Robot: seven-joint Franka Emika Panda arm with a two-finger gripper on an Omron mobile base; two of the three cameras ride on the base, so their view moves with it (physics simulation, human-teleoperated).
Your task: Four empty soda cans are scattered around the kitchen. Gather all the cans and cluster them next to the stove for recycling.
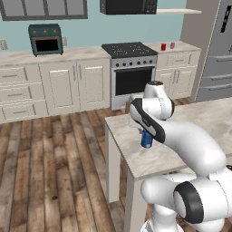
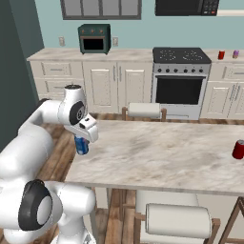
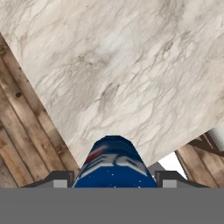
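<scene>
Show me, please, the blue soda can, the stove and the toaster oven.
blue soda can (image 1: 146,138), left base view, its side below the gripper.
stove (image 2: 181,55), right base view, black cooktop.
toaster oven (image 1: 45,39), left base view, its front.

Two cans sit on the counter right of the stove.

Blue soda can upright, held off the marble worktop near its corner; second red can upright at the worktop's 3 o'clock edge; red can and purple-pink can standing close together at 3 o'clock of the silver stove.
</scene>
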